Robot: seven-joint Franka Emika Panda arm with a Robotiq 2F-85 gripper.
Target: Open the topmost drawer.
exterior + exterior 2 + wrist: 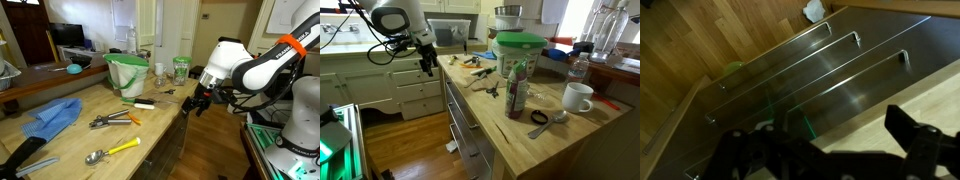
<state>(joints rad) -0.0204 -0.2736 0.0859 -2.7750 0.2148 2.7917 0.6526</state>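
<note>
Wrist view showed the gripper (825, 158), jaws spread and empty, over the shut topmost drawer (878, 92) under the desk (940, 108) edge; its rigid, slick bar handle (850, 82) probably suited gripping.

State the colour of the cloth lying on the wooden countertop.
The cloth is blue, seen best in an exterior view.

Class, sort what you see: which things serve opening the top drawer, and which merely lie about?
Job in hand: topmost drawer, claw.
Lying about: blue cloth, white mug, yellow-handled spoon, white bucket.
</note>
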